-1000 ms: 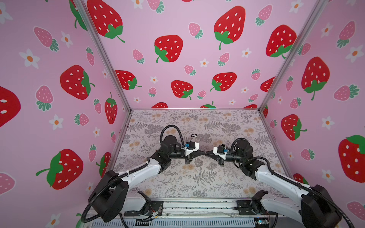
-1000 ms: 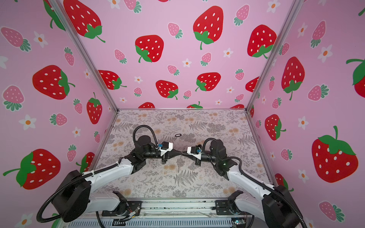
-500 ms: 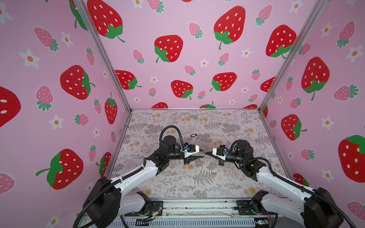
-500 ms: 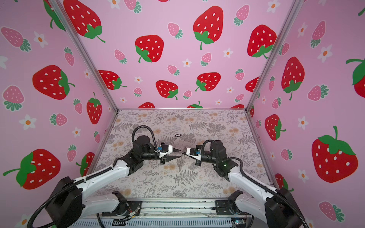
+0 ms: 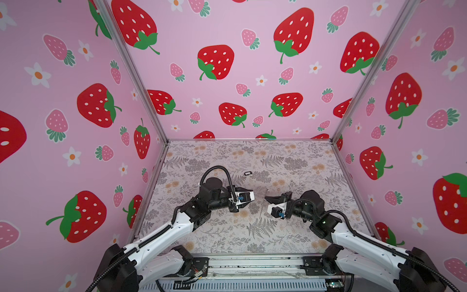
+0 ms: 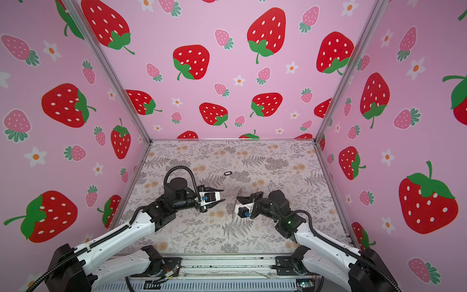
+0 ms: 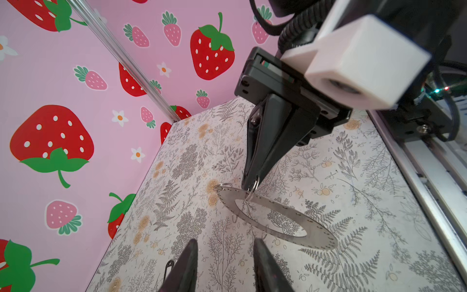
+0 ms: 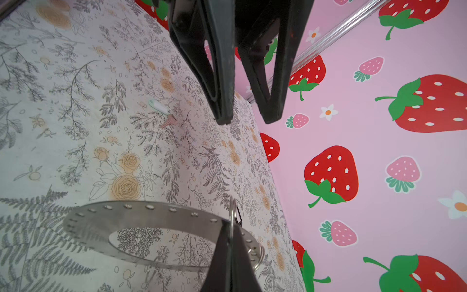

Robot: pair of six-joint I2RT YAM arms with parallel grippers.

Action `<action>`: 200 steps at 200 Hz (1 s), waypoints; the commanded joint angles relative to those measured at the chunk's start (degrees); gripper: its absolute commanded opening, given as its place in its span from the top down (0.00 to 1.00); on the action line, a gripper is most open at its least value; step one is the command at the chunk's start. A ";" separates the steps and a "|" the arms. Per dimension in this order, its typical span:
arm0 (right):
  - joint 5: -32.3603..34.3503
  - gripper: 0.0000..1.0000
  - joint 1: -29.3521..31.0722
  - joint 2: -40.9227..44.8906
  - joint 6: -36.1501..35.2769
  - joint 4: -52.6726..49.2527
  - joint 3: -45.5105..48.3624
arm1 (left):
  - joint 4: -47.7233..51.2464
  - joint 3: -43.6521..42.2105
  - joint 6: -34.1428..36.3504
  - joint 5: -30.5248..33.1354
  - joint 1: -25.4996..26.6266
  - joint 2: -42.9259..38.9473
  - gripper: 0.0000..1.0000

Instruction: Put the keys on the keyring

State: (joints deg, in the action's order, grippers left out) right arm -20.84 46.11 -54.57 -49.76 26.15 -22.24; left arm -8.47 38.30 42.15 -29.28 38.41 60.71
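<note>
Hanging off the table, the keyring is a flat silver-grey metal ring with small holes along its rim and a few thin wire loops on it. In both top views it shows only as a thin edge, standing nearly upright between the two arms.

The right claw has its tips pressed together on the rim of the keyring, at the place of one wire loop, and carries it. The left claw points at the ring from the opposite side, near it but not touching. Its fingers stand partly apart, and nothing is between them.

The keys lie on the table. A black-rimmed oval tag with a white centre is farther back, well apart from both claws. A small key lies just beside a white tag, on the table beyond the left claw. Pink walls with strawberries stand around the table.
</note>
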 commanded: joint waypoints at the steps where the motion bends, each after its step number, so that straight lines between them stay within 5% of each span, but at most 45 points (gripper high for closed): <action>1: 1.88 1.00 0.50 0.58 -4.88 5.20 0.11 | 2.34 2.41 2.97 2.15 1.44 0.86 0.61; 200: -3.04 1.00 0.72 0.63 -6.01 10.28 1.81 | -1.95 2.83 2.69 11.58 11.00 3.27 0.66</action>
State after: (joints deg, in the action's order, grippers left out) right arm -21.37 46.39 -52.56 -54.98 34.76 -18.68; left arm -9.61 39.53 42.44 -20.43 47.81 64.38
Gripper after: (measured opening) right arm 0.045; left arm 0.341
